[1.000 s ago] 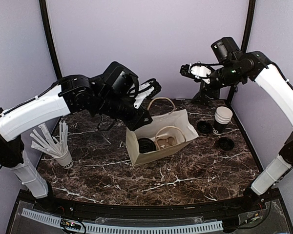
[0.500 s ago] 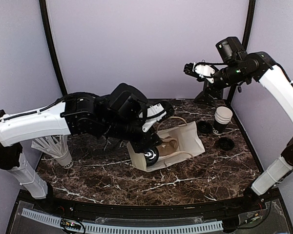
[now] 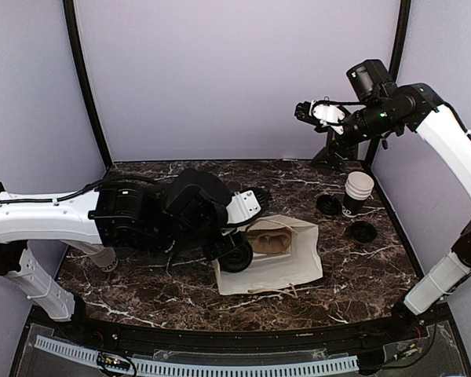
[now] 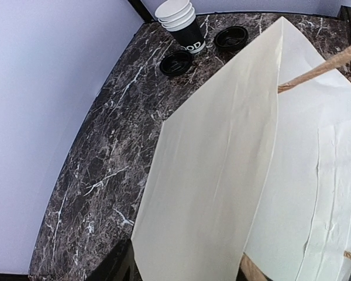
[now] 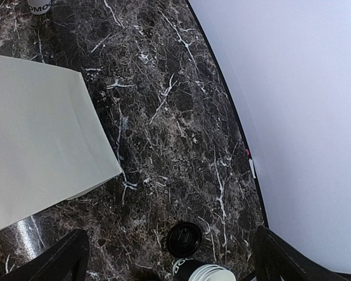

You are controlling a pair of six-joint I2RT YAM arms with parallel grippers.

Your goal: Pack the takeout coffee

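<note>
Left arm [image 3: 141, 216] went from up above the bag to slightly lower, at its rim. The cream bag [image 3: 286, 263] is still standing, mouth up.

At the mouth I can see a black-lidded cup [image 3: 237, 255] with the tan pulp tray [image 3: 268, 239] just behind it, so the coffee looks to be in the bag, or barely.

Can't tell what the left fingers are doing. The wrist cam is about half bag paper, and from above they're hidden. Right fingers [image 5: 58, 260] are spread wide with nothing between them, parked high at the back right.

Spare cup stack [image 3: 358, 188] and two loose lids [image 3: 328, 204] sit at the right.

My read: we're mid-packing and the bag is still standing. The next move needs it kept upright, maybe with the right arm steadying it.
</note>
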